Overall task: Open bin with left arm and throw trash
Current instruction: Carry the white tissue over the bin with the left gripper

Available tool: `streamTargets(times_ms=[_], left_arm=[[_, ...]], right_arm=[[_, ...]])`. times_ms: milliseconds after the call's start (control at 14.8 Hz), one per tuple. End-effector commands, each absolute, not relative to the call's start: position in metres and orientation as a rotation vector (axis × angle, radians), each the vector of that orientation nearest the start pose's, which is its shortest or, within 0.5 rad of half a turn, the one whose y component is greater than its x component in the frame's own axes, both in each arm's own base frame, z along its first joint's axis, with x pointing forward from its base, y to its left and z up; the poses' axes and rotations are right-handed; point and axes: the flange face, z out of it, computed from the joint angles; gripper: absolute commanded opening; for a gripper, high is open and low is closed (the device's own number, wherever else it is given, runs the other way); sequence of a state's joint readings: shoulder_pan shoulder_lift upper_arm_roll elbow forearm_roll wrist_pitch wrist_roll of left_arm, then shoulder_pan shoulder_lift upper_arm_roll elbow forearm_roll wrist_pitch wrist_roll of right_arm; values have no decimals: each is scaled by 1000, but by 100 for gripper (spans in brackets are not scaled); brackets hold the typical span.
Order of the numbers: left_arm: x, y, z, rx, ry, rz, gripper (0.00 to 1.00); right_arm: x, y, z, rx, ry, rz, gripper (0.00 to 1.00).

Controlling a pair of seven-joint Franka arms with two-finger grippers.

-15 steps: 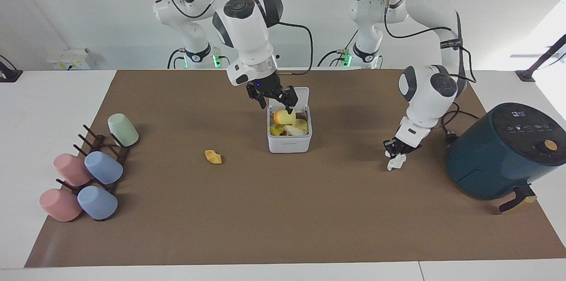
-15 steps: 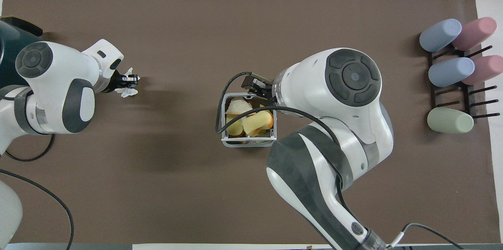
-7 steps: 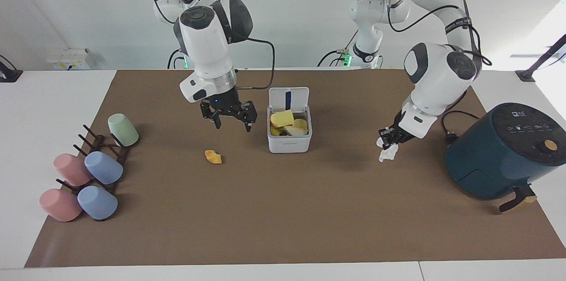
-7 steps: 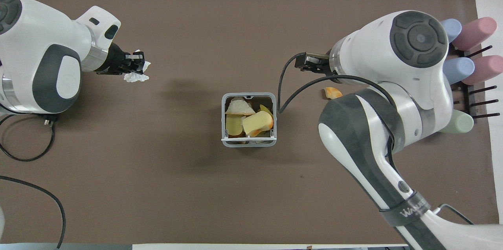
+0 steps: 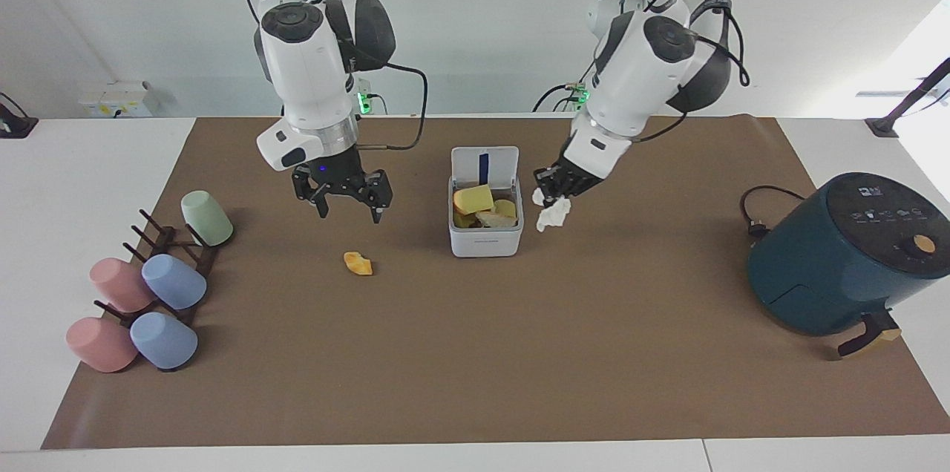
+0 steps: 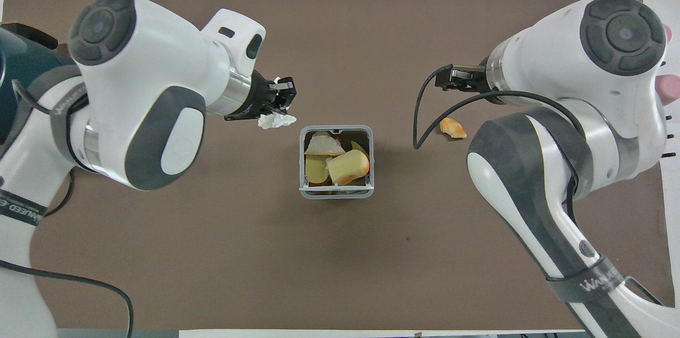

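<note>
— Two white arms hang over the brown mat in the facing view. What does each one hold?

— Left gripper is up in the air just beside the small pale grey-white square bin, on the side toward the left arm's end of the table, its fingers pinched on a crumpled white tissue that dangles below them. Right gripper hangs with fingers spread wide and nothing between them, over the mat toward the right arm's end.

— And the bin itself?

— Its hinged white lid stands upright on the edge nearest the robots, blue strip showing. Inside lies a yellow wedge with orange rind on other pale scraps. A small orange peel-like bit rests on the mat, well apart from the bin and slightly nearer the robots than the right gripper's spot.

— Anything else on the table?

— Pastel cups on a dark wooden rack at the right arm's end; a large dark teal air fryer at the left arm's end.

— Overhead view?

— Same scene from above. Tissue sits clamped at the left gripper, beside the bin's corner, not over its opening. The wedge fills much of the bin. Right gripper is seen end-on; its opening cannot be judged here. The peel lies on the mat near it.
</note>
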State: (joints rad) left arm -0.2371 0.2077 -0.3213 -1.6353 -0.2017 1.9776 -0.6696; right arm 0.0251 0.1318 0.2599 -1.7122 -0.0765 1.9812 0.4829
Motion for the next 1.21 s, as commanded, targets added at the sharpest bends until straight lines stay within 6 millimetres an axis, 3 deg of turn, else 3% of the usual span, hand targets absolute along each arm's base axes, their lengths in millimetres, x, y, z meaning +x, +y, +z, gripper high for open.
streamTargets(times_ms=[0, 67, 202, 472, 741, 943, 1145], left_arm=[[497, -377, 486, -3424, -308, 78, 0], [474, -396, 460, -3416, -262, 93, 0], [460, -402, 432, -3413, -251, 81, 0], [461, -396, 418, -3405, -254, 88, 0], [452, -393, 385, -3413, -276, 38, 0], [445, -400, 369, -3406, -260, 59, 0], [448, -401, 374, -3406, -244, 48, 4]], right_arm=[[590, 136, 539, -3120, 222, -213, 100], [586, 134, 543, -3105, 227, -187, 100], [585, 132, 545, -3100, 234, -174, 100], [584, 132, 548, -3103, 234, -163, 100], [586, 126, 553, -3107, 187, -178, 100], [577, 97, 567, -3128, 193, -161, 100], [569, 57, 584, -3112, 199, -145, 100]])
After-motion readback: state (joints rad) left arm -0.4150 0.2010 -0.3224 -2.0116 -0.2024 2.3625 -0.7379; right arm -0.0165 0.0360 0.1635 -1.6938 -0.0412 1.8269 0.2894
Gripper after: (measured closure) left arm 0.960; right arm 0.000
